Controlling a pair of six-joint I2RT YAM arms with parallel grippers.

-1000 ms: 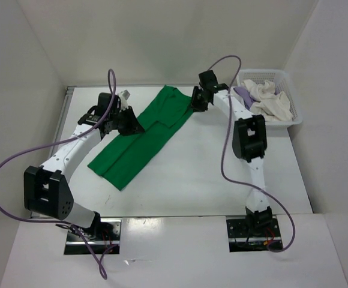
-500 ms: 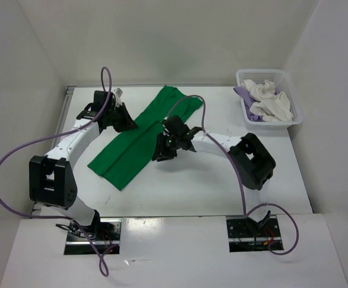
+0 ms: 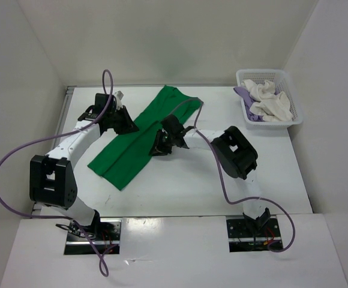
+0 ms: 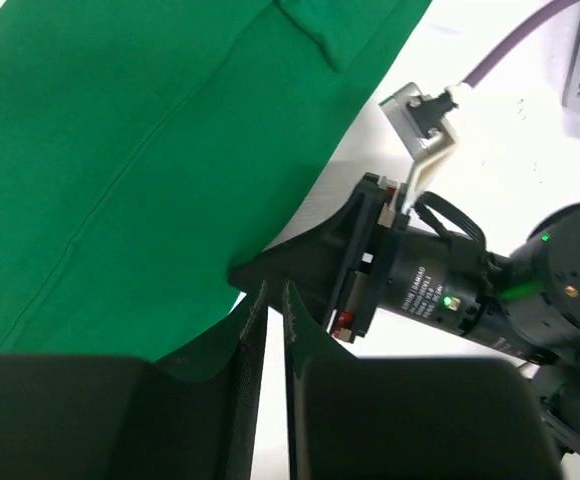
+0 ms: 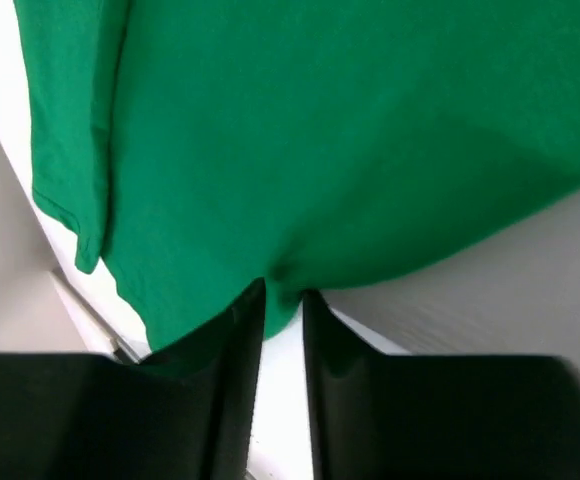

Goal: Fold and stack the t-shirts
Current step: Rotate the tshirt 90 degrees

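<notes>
Robot lab test cell, white table [image 3: 180, 186] boxed by plain white walls [image 3: 162, 36], bolted base plates [image 3: 234, 234], purple cables [image 4: 525, 40]

Bright, even light left only faint shadows beside the green t-shirt [image 3: 129, 156]. In both wrist views, the foreground below it was dark and blurred.

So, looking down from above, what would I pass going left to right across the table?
Left arm's fingers → right arm's fingers, both at the green t-shirt → lavender t-shirt → white t-shirt, both in the basket.
</notes>
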